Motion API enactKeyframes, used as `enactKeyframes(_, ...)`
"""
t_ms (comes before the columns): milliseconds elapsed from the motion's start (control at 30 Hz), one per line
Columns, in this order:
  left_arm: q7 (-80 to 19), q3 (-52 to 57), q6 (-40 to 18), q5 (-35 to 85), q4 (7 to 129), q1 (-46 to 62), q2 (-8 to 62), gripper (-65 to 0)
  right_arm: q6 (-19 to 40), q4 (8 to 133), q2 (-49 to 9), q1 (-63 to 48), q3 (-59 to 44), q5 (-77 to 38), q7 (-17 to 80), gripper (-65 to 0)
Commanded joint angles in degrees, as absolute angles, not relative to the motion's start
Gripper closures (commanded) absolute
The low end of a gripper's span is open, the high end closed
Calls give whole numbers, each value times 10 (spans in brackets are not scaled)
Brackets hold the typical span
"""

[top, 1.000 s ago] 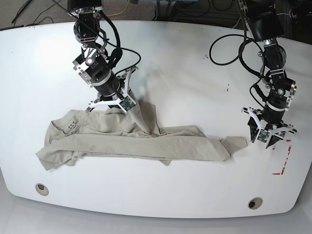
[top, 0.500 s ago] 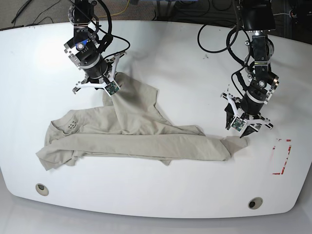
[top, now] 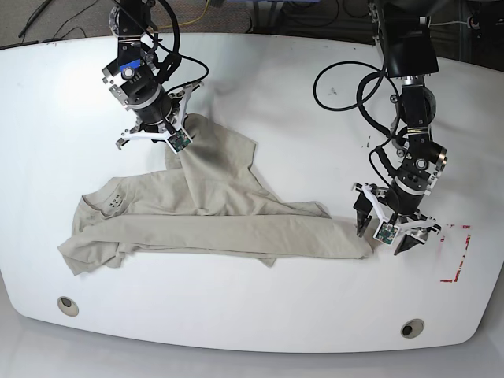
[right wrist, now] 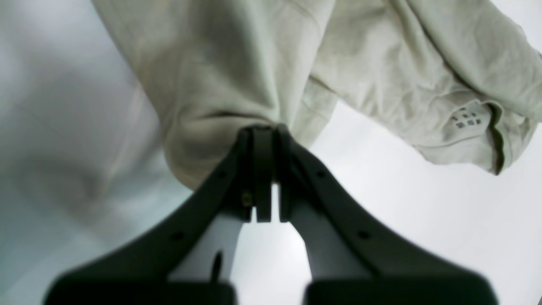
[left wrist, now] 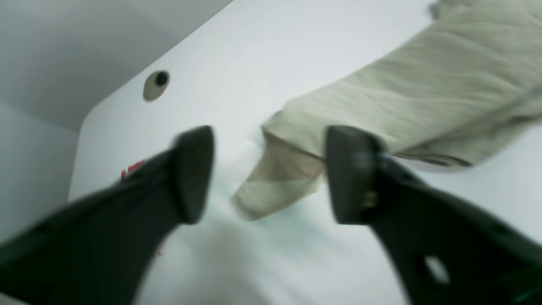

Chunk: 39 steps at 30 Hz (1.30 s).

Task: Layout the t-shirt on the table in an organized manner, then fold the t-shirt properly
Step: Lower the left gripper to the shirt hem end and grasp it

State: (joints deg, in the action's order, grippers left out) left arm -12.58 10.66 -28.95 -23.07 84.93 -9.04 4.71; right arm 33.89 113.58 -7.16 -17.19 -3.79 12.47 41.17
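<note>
The beige t-shirt [top: 213, 224] lies crumpled in a long band across the white table [top: 299, 102]. One fold of it is pulled up toward the far left. My right gripper [top: 173, 148] is shut on that raised fold, and the right wrist view shows the pads [right wrist: 263, 140] pinching the t-shirt [right wrist: 237, 63]. The printed collar label [right wrist: 465, 117] shows at the right of that view. My left gripper [top: 384, 234] hovers open over the shirt's right end. In the left wrist view a small flap of the t-shirt [left wrist: 275, 186] lies between the spread fingers [left wrist: 192, 173], untouched.
A red tape outline [top: 457, 256] marks the table to the right of the left gripper. Grommet holes sit near the front edge at the left [top: 68, 305] and the right [top: 409, 327]. Black cables loop behind the left arm [top: 354, 79].
The right gripper has drawn its fold of shirt toward the far left. The left gripper has swung left to the shirt's right end and spread its jaws wider.
</note>
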Motion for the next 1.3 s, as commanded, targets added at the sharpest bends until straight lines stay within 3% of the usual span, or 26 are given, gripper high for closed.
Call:
enactKeyframes(0,-125,119,-285,-225,849,-112,35,-563,336,1147,-74,-167,-40,124,403,0)
enactKeyframes(67,-131,131,-285,-225,844,-124,23,-650,336,1147,-74,-167,-40,124,403,0)
enactKeyframes(333,-137,175,-288,-189,840,-137,-1,-650,336,1146,-74,-167,-40,124,403,0)
enactKeyframes(700,-251,210,-285,-50,828,-156,-5,-650,336,1146,-74,-167,-39,123,403,0)
enactKeyframes(1267,-276,264,-284,0,676,-210,-9,-650,336,1146,-74,-167,-39,123,403,0)
